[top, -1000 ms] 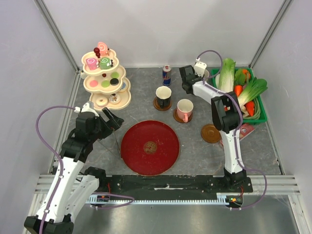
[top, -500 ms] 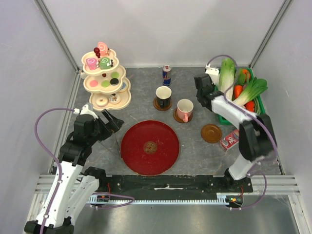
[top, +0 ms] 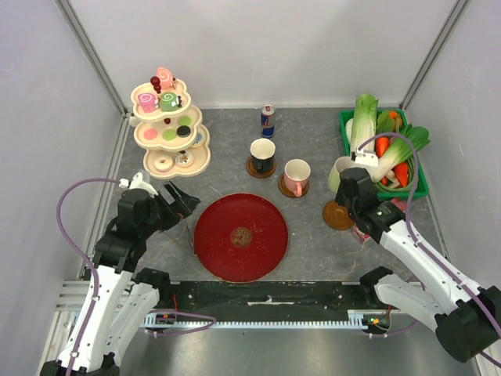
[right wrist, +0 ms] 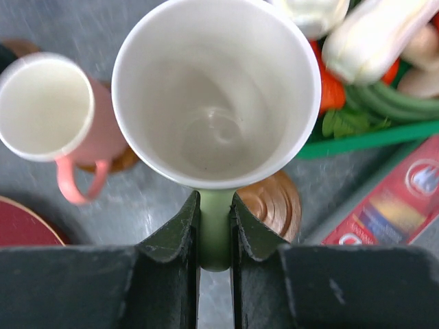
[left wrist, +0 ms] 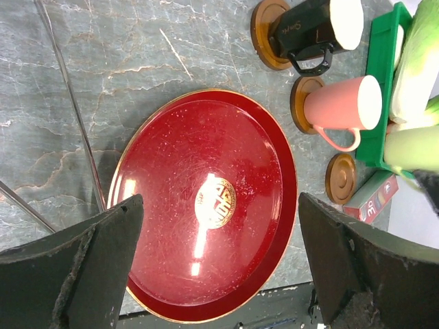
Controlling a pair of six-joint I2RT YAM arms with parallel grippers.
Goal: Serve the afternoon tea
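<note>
My right gripper [top: 350,185] is shut on the handle of the pale green mug [top: 341,170], holding it upright above an empty brown coaster [top: 338,215]. In the right wrist view the mug [right wrist: 216,96] fills the top and its handle [right wrist: 216,229] sits between my fingers, over the coaster [right wrist: 274,205]. The black mug [top: 263,154] and pink mug [top: 297,176] stand on coasters behind the red plate [top: 241,236]. The pastries sit on a tiered stand [top: 168,129] at the back left. My left gripper [top: 182,200] is open and empty by the plate's left edge [left wrist: 164,171].
A red-and-blue can [top: 268,120] stands behind the black mug. A green tray [top: 413,188] of toy vegetables is at the back right. A red box [right wrist: 391,212] lies beside the empty coaster. Walls enclose the table on three sides.
My right arm has carried the pale green mug from the back by the vegetable tray forward to above the empty coaster. My left arm has drawn back slightly.
</note>
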